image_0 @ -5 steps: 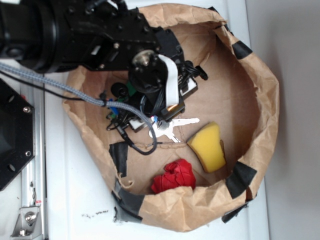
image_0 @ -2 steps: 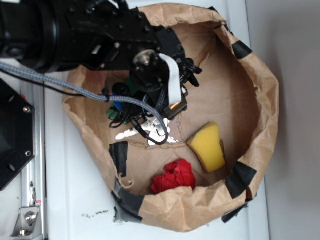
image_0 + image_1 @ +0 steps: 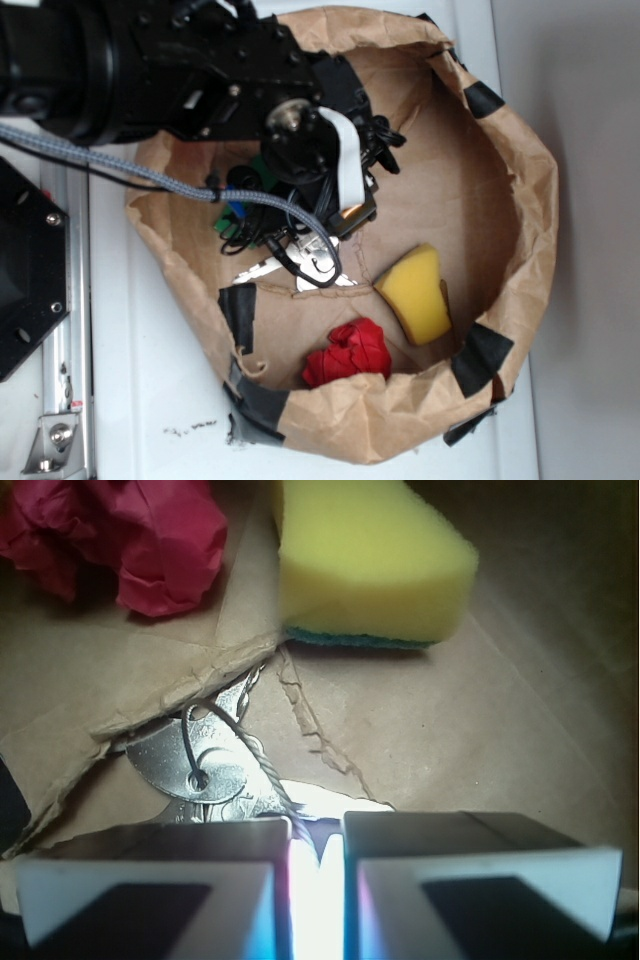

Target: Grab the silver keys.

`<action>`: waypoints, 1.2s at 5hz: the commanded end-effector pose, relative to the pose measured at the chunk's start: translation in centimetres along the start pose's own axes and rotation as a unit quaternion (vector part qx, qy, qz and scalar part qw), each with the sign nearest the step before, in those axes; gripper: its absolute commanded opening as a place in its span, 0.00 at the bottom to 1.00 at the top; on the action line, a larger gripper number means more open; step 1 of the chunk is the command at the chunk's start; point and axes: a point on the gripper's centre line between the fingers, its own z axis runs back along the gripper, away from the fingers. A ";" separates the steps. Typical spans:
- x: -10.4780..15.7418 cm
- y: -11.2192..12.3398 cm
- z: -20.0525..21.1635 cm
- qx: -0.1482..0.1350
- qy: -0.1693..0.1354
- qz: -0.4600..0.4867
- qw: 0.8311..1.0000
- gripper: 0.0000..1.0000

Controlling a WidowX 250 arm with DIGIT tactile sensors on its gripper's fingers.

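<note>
The silver keys [image 3: 195,765] lie on the brown paper floor of the bag, strung on a thin wire ring. In the wrist view, my gripper [image 3: 317,825] is down on them with its jaws drawn close. A bright key blade and a strand of the wire sit in the narrow gap between them. In the exterior view, the black arm [image 3: 300,140] covers only part of the bunch. Silver key heads and a whole blade show at its lower left edge.
A yellow sponge [image 3: 418,292] lies right of the keys and a crumpled red wad [image 3: 348,352] lies below them. Both sit inside the rolled-down brown paper bag [image 3: 520,200], patched with black tape [image 3: 240,310]. A torn paper flap [image 3: 150,710] partly covers the keys. Something green [image 3: 260,172] shows under the arm.
The keys have slid left, from beside the sponge to partly under the arm. The gripper closed. Little differs over the last 0.4 s.
</note>
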 end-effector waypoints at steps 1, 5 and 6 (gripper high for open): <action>1.0 0.5 1.4 0.021 -0.006 0.005 1.000 0.00; 2.5 3.5 9.2 -0.095 -0.015 0.197 0.976 0.00; 2.5 3.4 9.1 -0.086 -0.014 0.195 0.977 0.00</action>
